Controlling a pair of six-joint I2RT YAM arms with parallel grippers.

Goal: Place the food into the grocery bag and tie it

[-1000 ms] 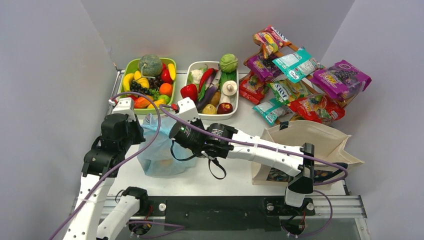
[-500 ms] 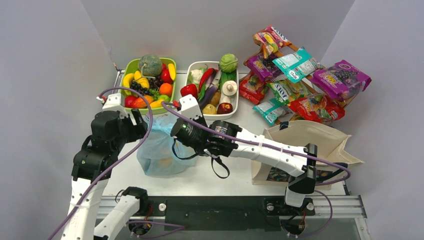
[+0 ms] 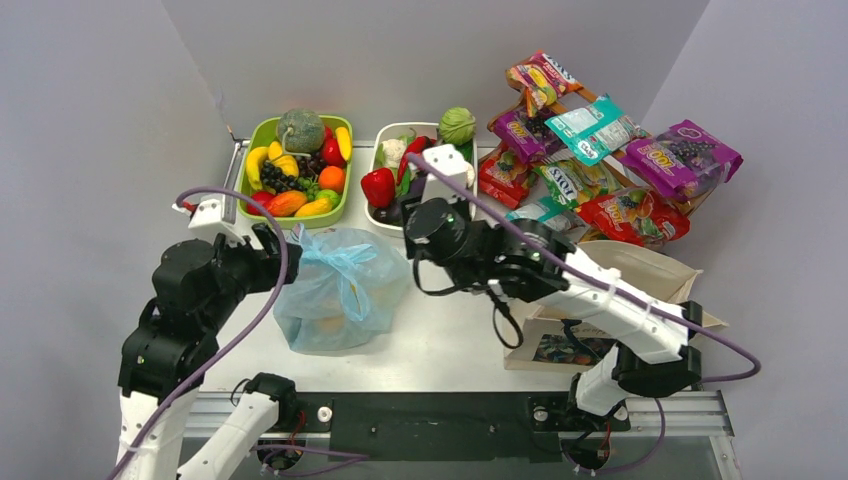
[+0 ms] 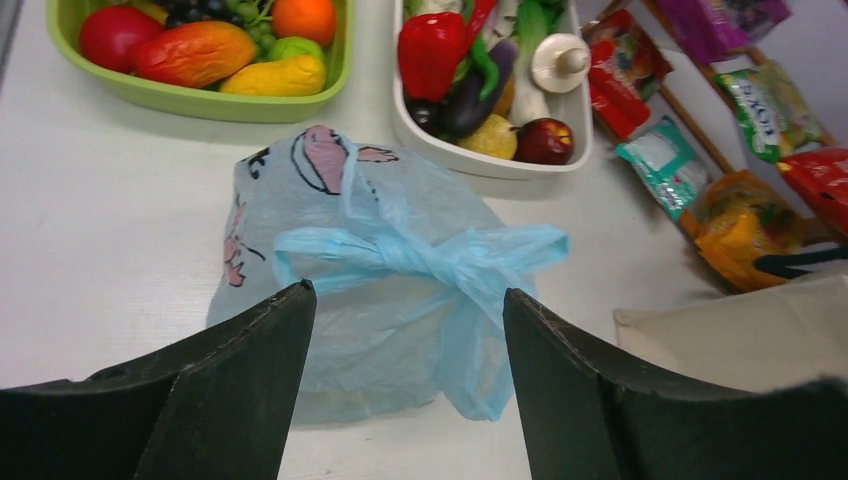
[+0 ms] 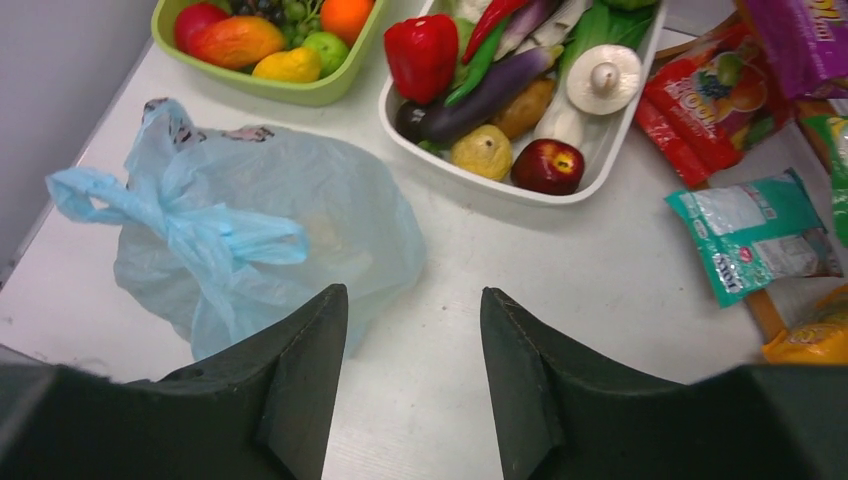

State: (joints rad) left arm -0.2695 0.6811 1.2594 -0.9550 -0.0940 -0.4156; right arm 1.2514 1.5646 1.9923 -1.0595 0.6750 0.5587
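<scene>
Left gripper (image 4: 405,300): I see it at the near left, both fingers spread wide and holding nothing, pointed at the bag.
Right gripper (image 5: 412,300): it hangs over the middle of the table (image 3: 440,345), about half open and holding nothing.
Bag (image 3: 335,290): the light-blue plastic bag lies on the table between the two grippers, just near of the green tray.
Knot (image 4: 440,265): the two handles are tied together on top of the bag.
Inside the bag: I can only see something pale yellow through the plastic.
Canvas tote (image 3: 640,270): at the near right, under the right arm.
Green tray (image 4: 200,98): far left, full of toy fruit.
White tray (image 4: 490,168): beside it, full of toy vegetables.
Snack packets (image 3: 600,125): far right, on a rack.
</scene>
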